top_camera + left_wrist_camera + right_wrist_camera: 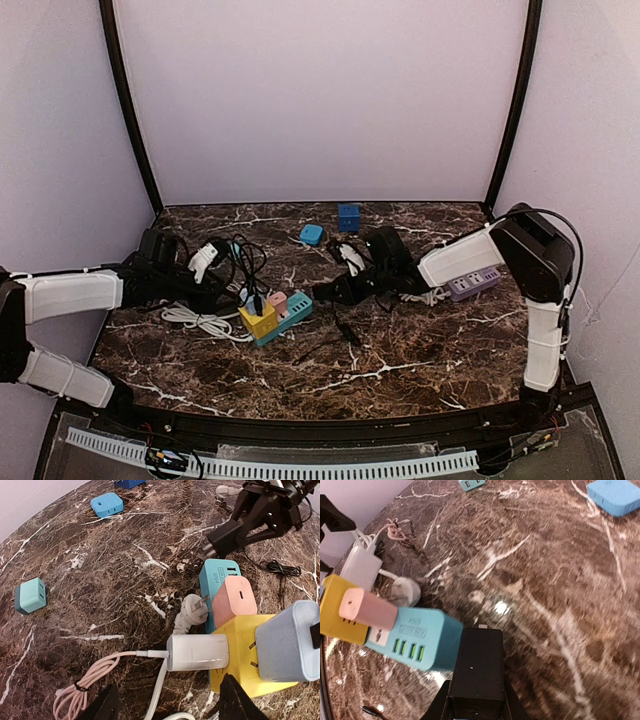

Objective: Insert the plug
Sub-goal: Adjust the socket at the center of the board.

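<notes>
A teal power strip [292, 312] lies at the table's middle, with a pink adapter [278, 300] and a yellow cube socket [258, 321] plugged in. My right gripper [345, 288] is shut on a black plug [477, 666], held just beside the strip's [415, 637] end, prongs forward. It also shows in the left wrist view [225, 535], hovering past the strip [217, 577]. My left gripper [170, 707] is open and empty, its jaws just short of a white charger [197, 652] on the yellow cube [240, 645].
A grey-blue adapter [290, 647] sits in the cube. A white round plug [192, 612] and a pink cable [90, 680] lie by the strip. Small teal [30, 595] and blue [106, 505] adapters lie farther off. A purple strip [475, 283] is at right.
</notes>
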You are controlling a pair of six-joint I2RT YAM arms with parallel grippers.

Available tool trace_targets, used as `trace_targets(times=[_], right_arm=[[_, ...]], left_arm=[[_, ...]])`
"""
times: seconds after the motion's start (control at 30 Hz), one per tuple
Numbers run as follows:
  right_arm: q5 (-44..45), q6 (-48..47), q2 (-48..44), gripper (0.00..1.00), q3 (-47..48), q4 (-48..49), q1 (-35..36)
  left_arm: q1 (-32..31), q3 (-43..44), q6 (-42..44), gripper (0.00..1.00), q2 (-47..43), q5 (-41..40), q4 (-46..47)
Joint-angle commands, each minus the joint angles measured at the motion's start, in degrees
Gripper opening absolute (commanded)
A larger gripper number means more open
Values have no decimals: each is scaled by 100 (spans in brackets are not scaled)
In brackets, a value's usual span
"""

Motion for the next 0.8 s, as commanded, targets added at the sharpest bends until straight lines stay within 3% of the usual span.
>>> trace_targets(times=[0.0,0.1,0.17,0.23,0.27,0.33,0.4,0.47,0.6,0.7,0.77], right_arm=[[-178,-725,359,0,762,-87,-217],[-292,-860,297,0,975,-215,-367],[-274,-953,134,0,968,-352,-426],[-273,-1061,-125,0,748,-415,-453],[-311,-1100,-267,0,662,-415,-450],[-381,-1093,-521,0,366,-420,-429],[-391,-1010,-790,0,78,-378,-286],[-274,-970,-1082,0,-255,-272,-1],[-179,-716,-1567,0,-942,302,671],[-174,-371,-1574,0,-1148,784,1033],[-261,-237,-1479,0,-1144,970,1129]], left_arm=[[99,-112,-287,55,-416,-167,-481],[287,10,52,55,-563,109,-891],[469,210,955,56,-587,713,-1351],[550,475,2816,66,-526,1135,-2195],[565,563,4202,69,-391,1221,-2507],[570,905,5514,73,-8,1496,-3387],[564,1392,5791,74,541,1750,-3460],[559,1638,5615,70,875,1825,-2942],[492,1487,5714,52,1115,1768,-2295],[326,1404,5806,38,1071,1786,-2464],[147,1300,5683,34,979,1764,-2548]])
